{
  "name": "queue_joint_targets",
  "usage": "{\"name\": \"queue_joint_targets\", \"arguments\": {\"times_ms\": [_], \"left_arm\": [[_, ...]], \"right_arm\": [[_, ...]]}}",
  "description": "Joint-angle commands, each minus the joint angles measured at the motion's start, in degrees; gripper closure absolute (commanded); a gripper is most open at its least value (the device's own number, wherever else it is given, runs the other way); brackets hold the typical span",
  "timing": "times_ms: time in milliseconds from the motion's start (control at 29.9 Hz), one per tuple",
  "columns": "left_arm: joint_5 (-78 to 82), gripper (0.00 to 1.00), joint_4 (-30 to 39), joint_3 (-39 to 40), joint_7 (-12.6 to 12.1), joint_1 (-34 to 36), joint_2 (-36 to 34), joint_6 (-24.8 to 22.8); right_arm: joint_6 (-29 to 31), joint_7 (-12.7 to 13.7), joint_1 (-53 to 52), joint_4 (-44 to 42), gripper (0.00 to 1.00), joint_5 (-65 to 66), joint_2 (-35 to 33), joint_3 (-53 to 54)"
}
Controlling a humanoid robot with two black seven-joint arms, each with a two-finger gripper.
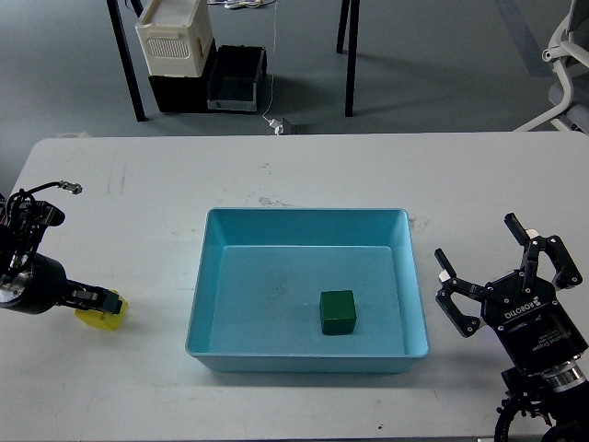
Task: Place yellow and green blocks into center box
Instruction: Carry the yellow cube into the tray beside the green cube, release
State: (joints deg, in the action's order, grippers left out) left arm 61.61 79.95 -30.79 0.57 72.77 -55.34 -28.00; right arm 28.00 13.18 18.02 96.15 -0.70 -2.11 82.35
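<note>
The green block (pixel 338 311) lies inside the light blue box (pixel 212 276) at the table's center, right of the box's middle. The yellow block (pixel 105 314) sits tilted on the table left of the box, partly covered by my left gripper (pixel 98 300). The left gripper is down on the block's top and seems closed on it, but its dark fingers are hard to tell apart. My right gripper (pixel 497 267) is open and empty, right of the box near the table's front right.
The white table (pixel 304 175) runs from edge to edge. Beyond its far edge, on the floor, stand a white crate (pixel 172 37), a dark bin (pixel 235 78) and black table legs. An office chair (pixel 566 55) is at the far right.
</note>
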Motion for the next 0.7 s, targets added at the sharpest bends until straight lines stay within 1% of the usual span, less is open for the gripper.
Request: {"name": "queue_joint_targets", "arguments": {"times_ms": [0,100,201,267,301,368,435,568,669], "left_arm": [[-0.3,0.97,0.1,1.3,0.8,3.3,0.1,0.0],[-1.4,0.97,0.8,1.3,1.4,9.7,0.8,0.0],[-3.7,0.97,2.6,1.0,2.7,15.2,4.3,0.0],[-5.8,0.97,2.7,0.6,2.8,18.4,6.5,0.0],[-6.6,0.97,2.6,0.6,2.8,19.5,7.4,0.0],[-8.1,0.97,2.6,0.5,2.9,21.8,10.8,0.0],[-9.4,0.97,2.5,0.4,3.1,24.2,14.4,0.0],[-12.0,0.97,1.7,-1.9,4.9,28.7,22.6,0.0],[-12.7,0.97,0.7,-3.7,5.1,29.9,28.3,0.0]], "right_arm": [[0.0,0.0,0.0,0.0,0.00,0.0,0.0,0.0],[0.0,-0.1,0.0,-0.1,0.00,0.0,0.0,0.4],[0.0,-0.1,0.0,-0.8,0.00,0.0,0.1,1.3],[0.0,-1.0,0.0,-0.8,0.00,-0.1,0.3,2.2],[0.0,-2.2,-0.1,-0.8,0.00,-0.1,0.4,2.3],[0.0,-4.5,-0.2,-0.9,0.00,-0.1,0.4,2.4],[0.0,-5.6,-0.3,-0.9,0.00,-0.1,0.4,2.4],[0.0,-5.9,-0.1,-0.9,0.00,-0.1,0.4,2.6],[0.0,-5.9,-0.1,-0.9,0.00,-0.1,0.4,3.0]]}}
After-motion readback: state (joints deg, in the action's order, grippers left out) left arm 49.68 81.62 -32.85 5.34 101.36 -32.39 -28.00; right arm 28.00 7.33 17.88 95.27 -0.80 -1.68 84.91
